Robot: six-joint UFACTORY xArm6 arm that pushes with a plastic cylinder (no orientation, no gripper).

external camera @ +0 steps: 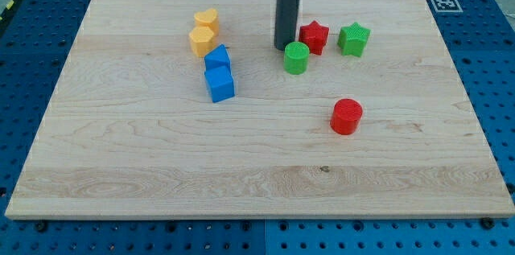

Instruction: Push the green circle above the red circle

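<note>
1. No readable text anywhere. The only marking is a black-and-white fiducial tag point(443, 2) at the board's point(145, 174) top-right corner in the view.
2. We carry no gripper, just a rod; my tip point(285, 47) sits on the board, upper middle.
3. Green circle point(296, 58) lies just right of and slightly below my tip, touching or nearly so; we can't tell which.
4. Red star point(314, 37) sits just up-right of the green circle, green star point(353, 39) further right.
5. Red circle point(347, 117) is well apart, down-right of the green circle.
6. Yellow heart point(207, 21), yellow hexagon-like block point(201, 41) and two blue blocks point(218, 74) cluster at the left.
</note>
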